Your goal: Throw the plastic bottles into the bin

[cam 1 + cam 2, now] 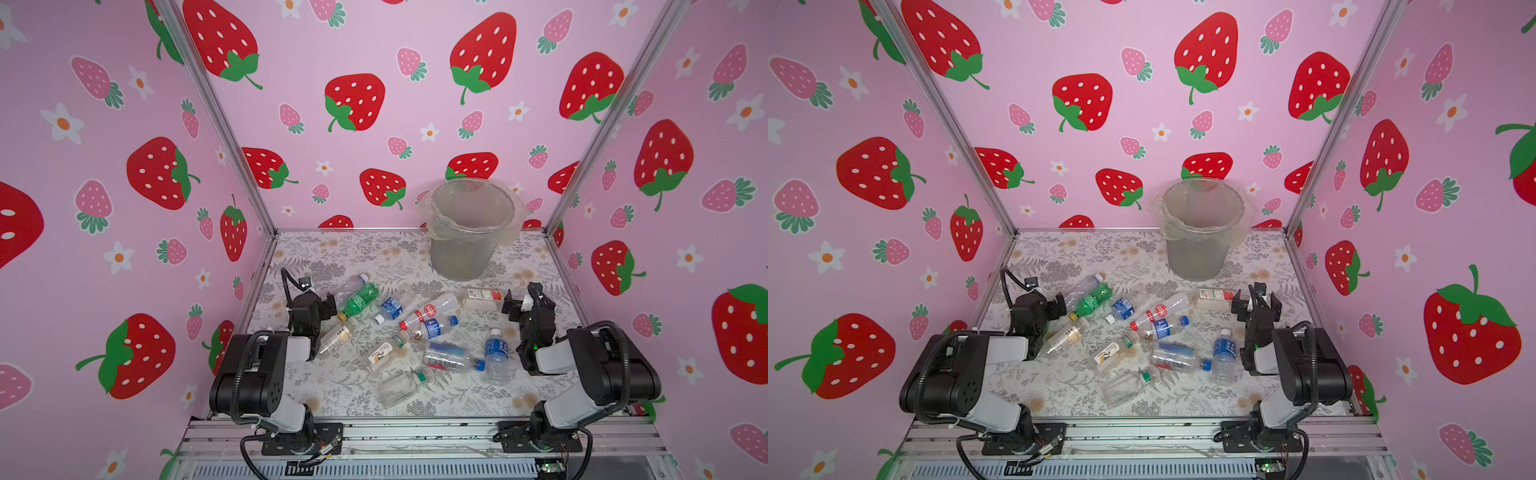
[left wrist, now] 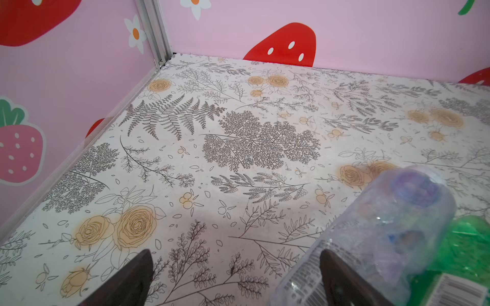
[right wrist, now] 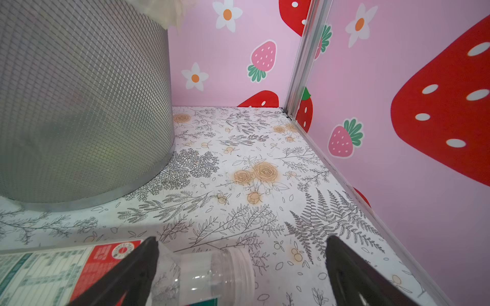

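- A booth with pink strawberry-print walls (image 1: 374,50) is seen around a table (image 1: 332,390) covered in a grey leaf-and-rose print.
- The left gripper (image 1: 329,305) is spread wide and holds nothing. In the left wrist view one finger (image 2: 344,280) is seen in front of a clear bottle (image 2: 397,225) lying on its side, and contact cannot be told.
- The right gripper (image 1: 519,302) is likewise spread wide and empty. The neck and white cap of a red-labelled bottle (image 3: 212,275) lie between its jaws, ungripped.
- The bin (image 1: 465,253) is placed at the back of the table, right of the middle. Only its clear liner bag (image 1: 513,226) is seen inside.
- The plastic bottles (image 1: 432,328) are scattered on the table between the two arms. All lie flat, and a blue-labelled bottle (image 1: 496,353) is near the right arm.
- A green bottle (image 2: 456,251) is shown just beside the clear one in the left wrist view. The bin's gridded wall is shown close up only in the right wrist view, and its inside only in both top views.
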Controlling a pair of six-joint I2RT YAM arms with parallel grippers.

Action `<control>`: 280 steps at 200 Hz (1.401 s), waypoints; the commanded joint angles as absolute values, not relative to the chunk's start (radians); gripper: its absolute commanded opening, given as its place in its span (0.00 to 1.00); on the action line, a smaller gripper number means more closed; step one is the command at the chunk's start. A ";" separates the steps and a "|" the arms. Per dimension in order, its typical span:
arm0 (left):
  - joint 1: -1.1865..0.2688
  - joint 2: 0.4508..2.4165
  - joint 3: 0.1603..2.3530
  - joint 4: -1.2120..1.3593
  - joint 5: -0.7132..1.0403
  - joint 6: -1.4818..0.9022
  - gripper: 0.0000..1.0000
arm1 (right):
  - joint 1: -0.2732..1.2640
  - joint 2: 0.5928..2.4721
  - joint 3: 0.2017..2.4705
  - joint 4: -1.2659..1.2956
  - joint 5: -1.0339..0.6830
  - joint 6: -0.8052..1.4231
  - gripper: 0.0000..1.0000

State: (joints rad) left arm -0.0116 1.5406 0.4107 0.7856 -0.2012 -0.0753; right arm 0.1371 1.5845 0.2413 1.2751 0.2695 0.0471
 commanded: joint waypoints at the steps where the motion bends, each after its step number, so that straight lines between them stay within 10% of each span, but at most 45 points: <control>1: -0.015 1.545 0.435 0.798 -0.212 -0.073 0.99 | 0.142 1.572 0.253 1.284 0.291 0.033 0.99; 206: -0.017 1.542 0.430 0.804 -0.212 -0.070 0.99 | 0.142 1.562 0.253 1.283 0.290 0.032 0.99; 280: -0.106 1.359 0.513 0.552 -0.431 -0.040 0.99 | 0.146 1.346 0.459 0.765 0.373 0.117 0.99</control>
State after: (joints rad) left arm -0.0586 1.4136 0.4450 0.6510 -0.2985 -0.0727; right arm 0.1402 1.4151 0.3817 0.9966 0.3157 0.0624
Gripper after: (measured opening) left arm 0.990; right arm 0.994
